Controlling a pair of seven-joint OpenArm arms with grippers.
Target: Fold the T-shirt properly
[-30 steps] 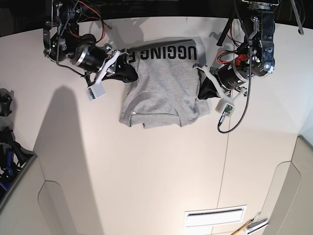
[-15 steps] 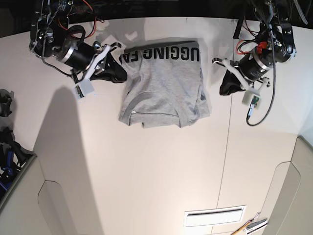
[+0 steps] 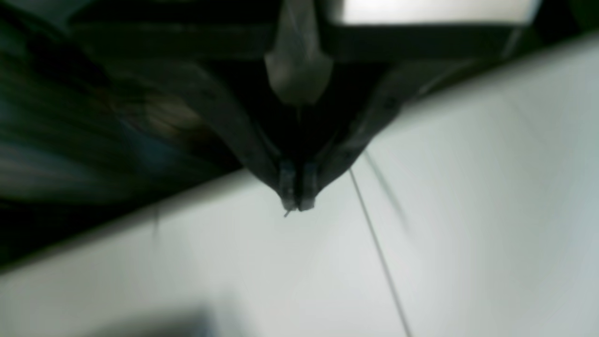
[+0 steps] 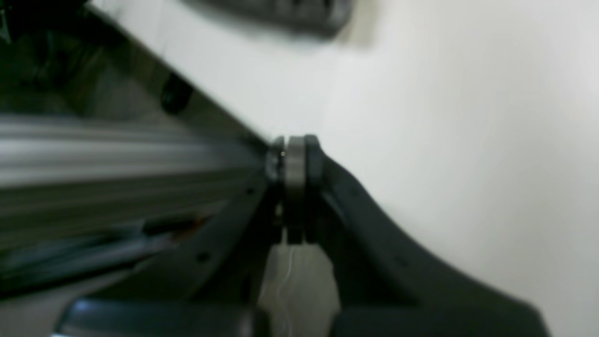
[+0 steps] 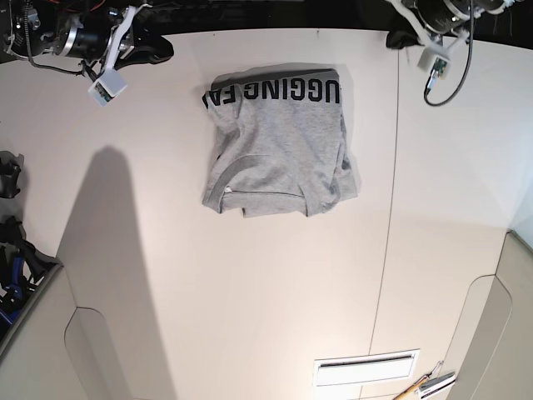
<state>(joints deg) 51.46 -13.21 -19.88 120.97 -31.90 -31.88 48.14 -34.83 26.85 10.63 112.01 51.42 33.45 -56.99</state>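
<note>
The light grey T-shirt [image 5: 279, 146] lies folded into a rough rectangle at the far middle of the white table [image 5: 250, 292]. Black block lettering shows along its far edge. A collar or hem curve shows near its front left. My right gripper [image 5: 156, 46] is at the far left corner, well off the shirt. In the right wrist view it [image 4: 292, 150] is shut and empty. My left gripper [image 5: 401, 38] is at the far right corner, also off the shirt. In the left wrist view it [image 3: 295, 203] is shut and empty over bare table.
A seam [image 5: 391, 217] runs front to back through the table right of the shirt. Dark gear [image 5: 10, 250] sits at the left edge. A white slotted vent [image 5: 366, 367] and some tools [image 5: 429, 385] lie at the front right.
Both arms have drawn back from the shirt's sides to the far corners of the table. The shirt lies released and has not shifted.
</note>
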